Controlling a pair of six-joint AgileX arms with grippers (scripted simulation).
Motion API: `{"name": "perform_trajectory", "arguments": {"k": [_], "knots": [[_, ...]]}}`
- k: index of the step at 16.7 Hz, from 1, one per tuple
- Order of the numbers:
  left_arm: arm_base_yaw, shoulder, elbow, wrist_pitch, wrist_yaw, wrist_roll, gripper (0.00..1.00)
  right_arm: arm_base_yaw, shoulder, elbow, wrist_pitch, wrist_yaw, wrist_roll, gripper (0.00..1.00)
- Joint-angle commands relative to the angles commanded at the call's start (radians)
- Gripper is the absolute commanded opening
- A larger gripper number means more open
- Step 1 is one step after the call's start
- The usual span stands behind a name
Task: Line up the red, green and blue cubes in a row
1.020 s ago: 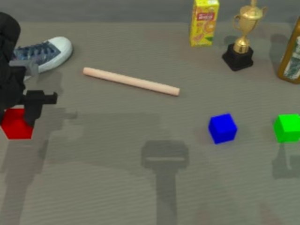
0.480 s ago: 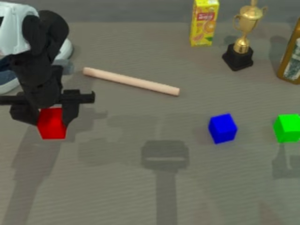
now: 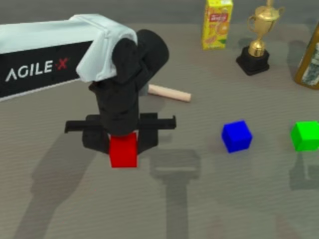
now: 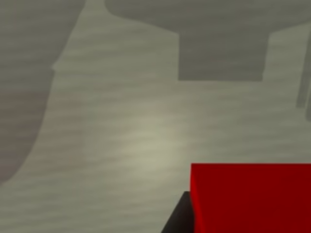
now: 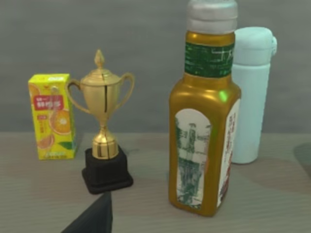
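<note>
The left gripper (image 3: 122,144) reaches in from the desk's left side and hangs over the middle-left of the desk (image 3: 209,199), its fingers clenched on the red cube (image 3: 123,151), which shows just below the black wrist in the top view and fills one corner of the left wrist view (image 4: 250,196) with open desk beyond it. Whether the cube is lifted clear of the surface or resting on it cannot be told from above. The grip from overhead makes sense: it leaves the cube's underside free so it can be set down beside another. The blue cube (image 3: 236,136) sits to the right of centre and the green cube (image 3: 304,135) near the right edge, the two well apart but roughly level with each other, so they already suggest the line the row should follow; the red cube is held only a little below that line. A wooden rod (image 3: 169,93), partly hidden by the arm, a juice carton (image 3: 217,23), a trophy (image 3: 257,42) and a bottle (image 3: 310,55) lie along the far side, away from the row. The right gripper is not seen in the top view; its fingers cannot be told.
</note>
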Motion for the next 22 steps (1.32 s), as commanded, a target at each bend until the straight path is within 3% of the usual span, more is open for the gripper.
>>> {"name": "perform_trajectory", "arguments": {"k": [6, 14, 19, 22], "knots": [[-0.014, 0.001, -0.002, 0.004, 0.0, -0.015, 0.0, 0.0, 0.0, 0.0, 0.0, 0.0, 0.0, 1.0], [-0.016, 0.086, -0.15, 0.243, 0.0, -0.016, 0.0, 0.0, 0.0, 0.0, 0.0, 0.0, 0.0, 1.0], [-0.017, 0.092, -0.16, 0.257, -0.001, -0.016, 0.0, 0.0, 0.0, 0.0, 0.0, 0.0, 0.0, 1.0], [-0.017, 0.092, -0.16, 0.257, -0.001, -0.016, 0.23, 0.0, 0.0, 0.0, 0.0, 0.0, 0.0, 1.0]]}}
